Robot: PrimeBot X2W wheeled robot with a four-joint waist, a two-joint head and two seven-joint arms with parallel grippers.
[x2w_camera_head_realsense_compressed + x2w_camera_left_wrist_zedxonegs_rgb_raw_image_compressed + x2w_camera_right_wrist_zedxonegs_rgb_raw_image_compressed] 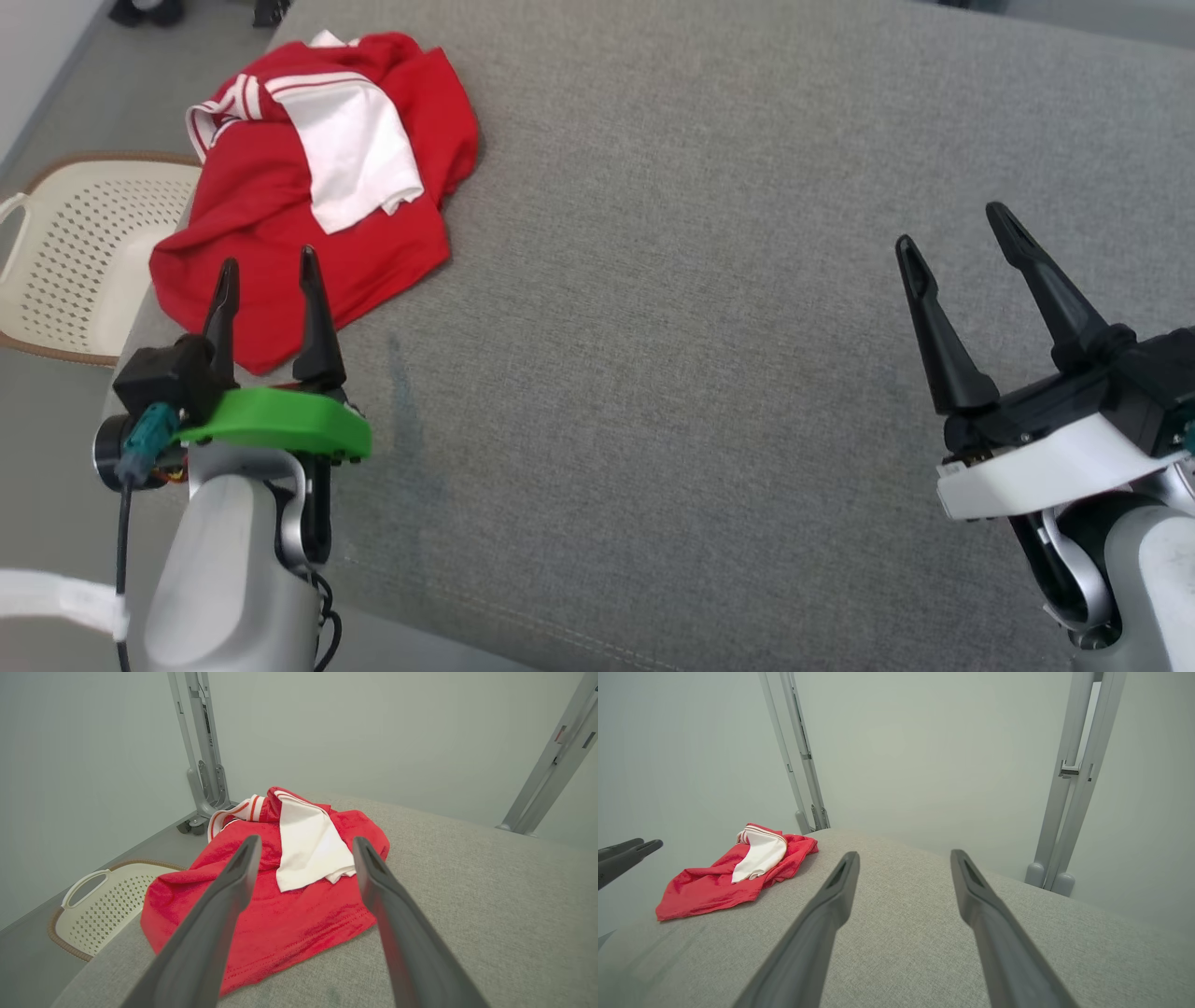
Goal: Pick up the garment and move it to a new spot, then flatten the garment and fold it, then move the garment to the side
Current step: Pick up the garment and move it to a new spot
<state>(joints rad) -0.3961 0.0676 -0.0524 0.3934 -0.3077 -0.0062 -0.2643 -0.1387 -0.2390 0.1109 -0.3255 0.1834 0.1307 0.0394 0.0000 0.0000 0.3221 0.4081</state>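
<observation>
The garment (pixel 280 205) is a crumpled red shirt with white sleeve panels and striped trim. It lies in a heap at the far left corner of the grey fabric surface (pixel 700 327), and I see it close up in the left wrist view (pixel 280 905) and far left in the right wrist view (pixel 724 879). My left gripper (pixel 266 266) is open, hovering over the garment's near edge with nothing between its fingers (pixel 233 891). My right gripper (pixel 952 229) is open too, far to the right above bare fabric, well apart from the garment. The left gripper's fingertips (pixel 630 847) peek into the right wrist view.
A cream perforated laundry basket (pixel 75 252) with a brown rim stands on the floor beside the left edge of the surface. Grey metal stands (pixel 201 756) rise behind the far edge. The wide right and middle parts of the surface are bare fabric.
</observation>
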